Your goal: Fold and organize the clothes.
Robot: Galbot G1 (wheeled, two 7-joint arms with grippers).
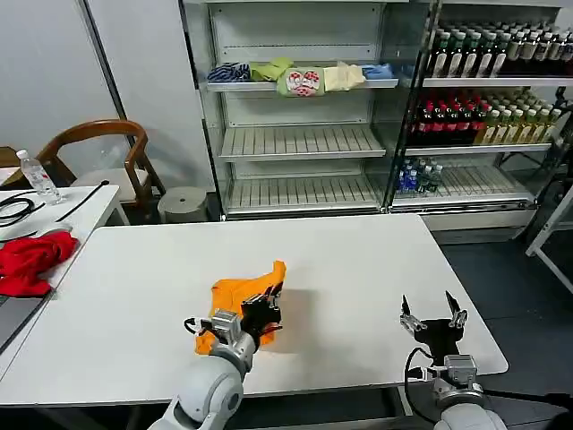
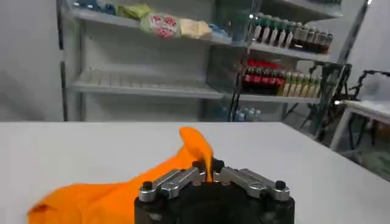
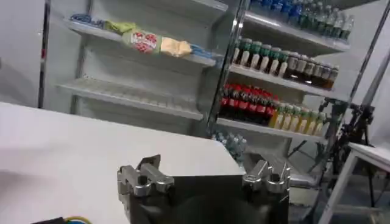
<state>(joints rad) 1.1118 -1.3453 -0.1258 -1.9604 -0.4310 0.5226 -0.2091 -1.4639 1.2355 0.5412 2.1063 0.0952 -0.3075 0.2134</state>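
The orange T-shirt point(image 1: 242, 300) lies bunched on the white table point(image 1: 134, 269), a little left of the middle near the front. One corner of it stands up in a peak point(image 1: 276, 269). My left gripper point(image 1: 262, 309) is shut on the shirt's right side; in the left wrist view a fold of the orange T-shirt point(image 2: 195, 146) rises from between the closed fingers of my left gripper point(image 2: 209, 169). My right gripper point(image 1: 433, 313) hovers open over the table's front right, holding nothing. In the right wrist view my right gripper point(image 3: 204, 173) is spread wide over bare table.
A red garment point(image 1: 31, 260) lies on a side table at the left with a water bottle point(image 1: 38, 176) and cables. A wooden chair point(image 1: 98, 157) stands behind. Shelves point(image 1: 300, 134) at the back hold small clothes point(image 1: 300, 79); a drinks rack point(image 1: 488, 107) is to their right.
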